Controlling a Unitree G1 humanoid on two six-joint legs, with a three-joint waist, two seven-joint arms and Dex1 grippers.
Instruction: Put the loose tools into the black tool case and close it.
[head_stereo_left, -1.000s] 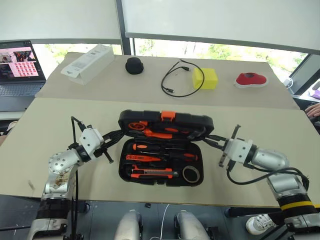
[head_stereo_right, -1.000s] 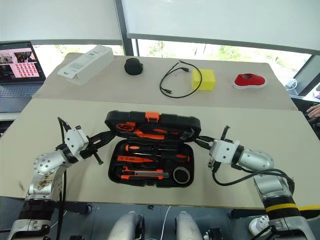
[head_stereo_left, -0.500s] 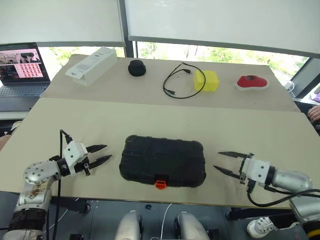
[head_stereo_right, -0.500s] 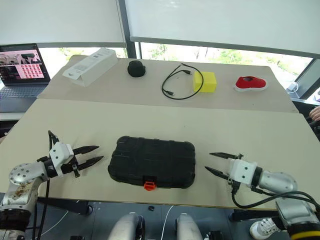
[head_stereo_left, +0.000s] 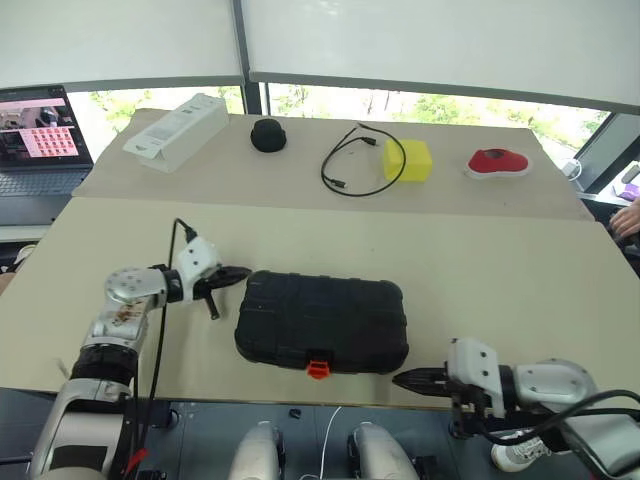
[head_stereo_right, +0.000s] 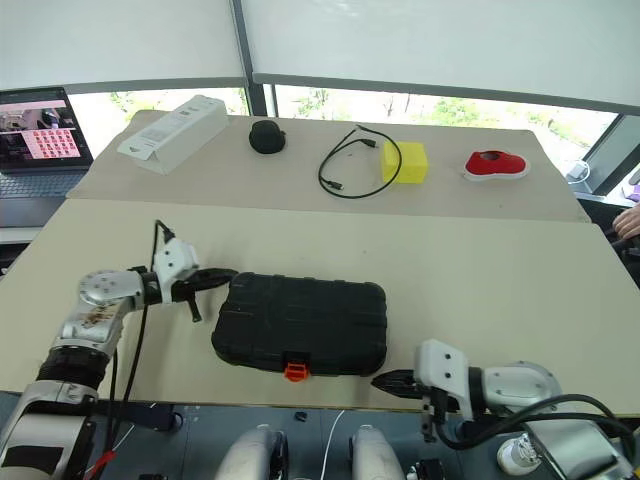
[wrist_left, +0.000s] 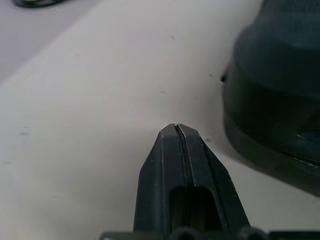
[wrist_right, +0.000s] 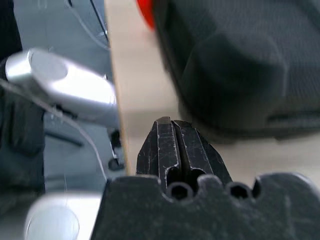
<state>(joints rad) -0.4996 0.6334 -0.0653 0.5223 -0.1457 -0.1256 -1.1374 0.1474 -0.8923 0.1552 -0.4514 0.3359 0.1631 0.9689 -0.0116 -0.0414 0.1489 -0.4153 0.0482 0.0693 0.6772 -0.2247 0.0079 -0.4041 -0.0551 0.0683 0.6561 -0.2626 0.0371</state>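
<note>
Left gripper (head_stereo_left: 238, 274): jaws closed, empty, tips just beside left end of black tool case (head_stereo_left: 322, 322)
Black tool case: mid-surface (head_stereo_left: 480, 260), near front edge, lid down, orange latch (head_stereo_left: 318, 368) facing robot; loose tools not visible, presumably inside
Right gripper (head_stereo_left: 402, 380): jaws closed, empty, at surface front edge, near case's right corner
Step judged: securing lid; press shell flat near latch, brace left end against sliding, confirm latch snaps
</note>
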